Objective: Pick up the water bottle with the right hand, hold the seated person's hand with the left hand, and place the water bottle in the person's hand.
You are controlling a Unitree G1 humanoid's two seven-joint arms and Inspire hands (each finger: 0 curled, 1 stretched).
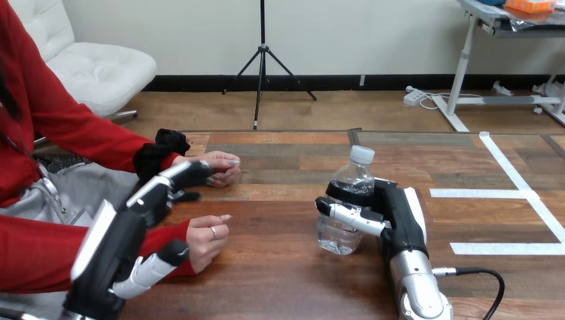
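1. Clear plastic water bottle [338,237] stands upright on the wooden desk [286,273], cap up, right of centre
2. Right hand [401,213] meets it from the right, fingers [350,217] wrapped round its middle; the base appears to rest on the desk
3. Left hand [143,207] reaches forward, its fingers [193,173] nearly straight, tips well above the person's upper hand [223,163], not curled round it
4. The person's lower hand [203,237] lies just beside the left thumb
5. Both of the person's hands lie well left of the bottle, so the carry likely runs leftward, long axis kept vertical
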